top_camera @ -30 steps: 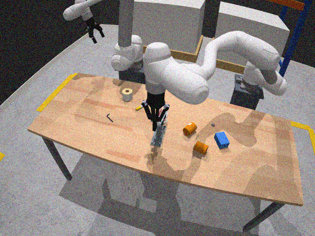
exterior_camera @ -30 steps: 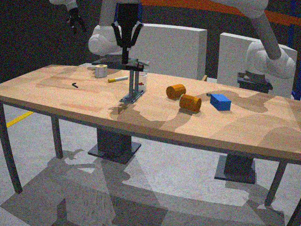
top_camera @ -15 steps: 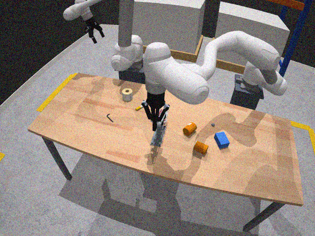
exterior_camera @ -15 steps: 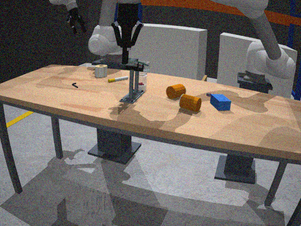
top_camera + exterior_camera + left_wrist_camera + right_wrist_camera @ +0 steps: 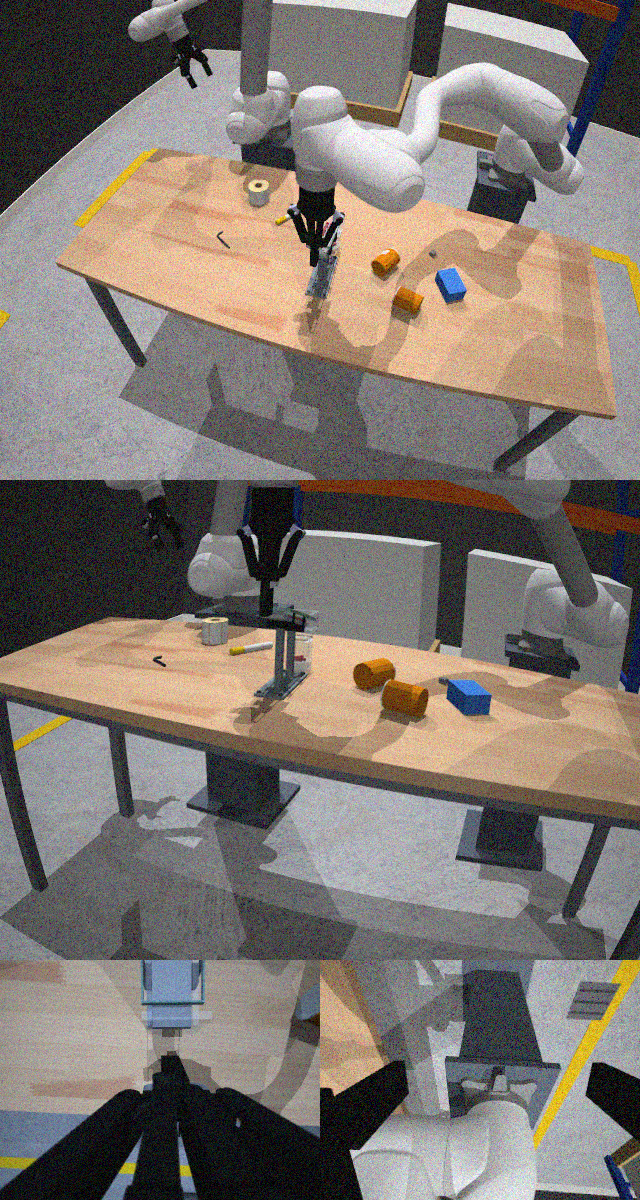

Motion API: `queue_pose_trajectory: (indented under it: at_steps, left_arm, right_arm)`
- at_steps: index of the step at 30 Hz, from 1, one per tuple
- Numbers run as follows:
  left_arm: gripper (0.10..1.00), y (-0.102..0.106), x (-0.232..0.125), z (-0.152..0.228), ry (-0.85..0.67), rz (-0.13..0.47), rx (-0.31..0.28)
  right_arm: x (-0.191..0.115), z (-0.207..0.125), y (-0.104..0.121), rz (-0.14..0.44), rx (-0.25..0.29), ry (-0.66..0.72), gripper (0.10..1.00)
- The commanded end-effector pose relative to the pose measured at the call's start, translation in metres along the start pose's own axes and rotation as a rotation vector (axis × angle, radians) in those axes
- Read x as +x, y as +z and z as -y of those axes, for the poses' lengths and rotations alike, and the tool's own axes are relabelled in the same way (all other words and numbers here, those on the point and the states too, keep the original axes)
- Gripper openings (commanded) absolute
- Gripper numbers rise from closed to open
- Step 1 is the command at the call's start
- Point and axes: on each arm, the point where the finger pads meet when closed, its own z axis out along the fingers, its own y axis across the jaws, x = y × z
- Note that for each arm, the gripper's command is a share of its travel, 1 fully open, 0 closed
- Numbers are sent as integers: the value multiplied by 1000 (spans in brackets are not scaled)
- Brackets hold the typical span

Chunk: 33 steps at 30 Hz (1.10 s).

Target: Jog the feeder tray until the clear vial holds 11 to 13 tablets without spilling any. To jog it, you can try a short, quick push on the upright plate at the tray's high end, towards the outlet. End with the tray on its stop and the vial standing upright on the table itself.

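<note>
The grey feeder (image 5: 320, 281) (image 5: 279, 655) stands near the table's middle on two posts; part of it shows at the top of the left wrist view (image 5: 170, 982). Its tray (image 5: 306, 620) is at the top, seen nearly edge-on. The clear vial (image 5: 305, 650) stands upright behind the posts with red tablets low inside; they cannot be counted. My left gripper (image 5: 313, 262) (image 5: 266, 612) (image 5: 169, 1069) is shut and empty, pointing down at the feeder's near end; contact with the upright plate cannot be told. My right gripper (image 5: 200, 78) (image 5: 168, 545) (image 5: 496, 1078) is open and empty, high beyond the table.
Two orange bottles (image 5: 385, 262) (image 5: 408, 300) (image 5: 374, 674) (image 5: 404, 698) lie right of the feeder, with a blue box (image 5: 450, 285) (image 5: 468, 697) beyond them. A tape roll (image 5: 258, 193) (image 5: 215, 631), a marker (image 5: 251, 647) and a hex key (image 5: 223, 239) (image 5: 159, 661) lie to the left.
</note>
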Motion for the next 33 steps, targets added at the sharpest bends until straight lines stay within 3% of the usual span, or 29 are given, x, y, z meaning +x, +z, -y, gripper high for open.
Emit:
queue_pose_trajectory:
  at_steps: [1,23,28,33]
  left_arm:
    - [99,1,-1,-4,0,-6,-5]
    - [99,7,27,1,0,0,2]
    - [99,1,-1,-4,1,-5,-3]
    - [99,0,-2,-4,-1,-5,-3]
  right_arm:
    - [-3,-2,0,3,-3,5,1000]
    - [-3,-2,0,3,-3,5,1000]
    - [-3,-2,0,3,-3,5,1000]
    - [-3,-2,0,3,-3,5,1000]
